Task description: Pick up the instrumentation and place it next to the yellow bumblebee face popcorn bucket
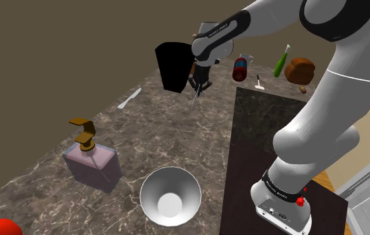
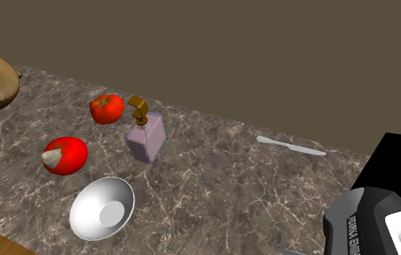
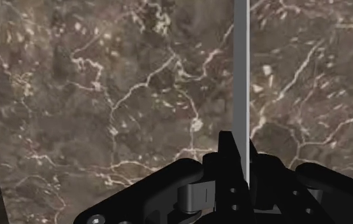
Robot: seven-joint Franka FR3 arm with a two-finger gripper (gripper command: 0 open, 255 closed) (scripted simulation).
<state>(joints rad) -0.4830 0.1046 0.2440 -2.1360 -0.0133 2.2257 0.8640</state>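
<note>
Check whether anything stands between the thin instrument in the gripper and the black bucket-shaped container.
Nothing visible does. The gripper clasps the thin grey instrument close beside the black tapered container; in the shoulder view, bare marble countertop lies between them.

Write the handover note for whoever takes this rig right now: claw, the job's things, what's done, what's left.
Claw: shut on the thin pale grey rod-like instrument, which sticks out past the fingertips.
Things: in the shoulder view the instrument hangs tip-down from the claw over the dark veined marble counter, just to that view's right of the tall black tapered bucket. I take that for the popcorn bucket, though it is drawn black.
Done: the instrument is grasped. Whether its tip touches the counter, I cannot tell.
Left: lay it on the counter beside the bucket, open the claw, back away.
</note>
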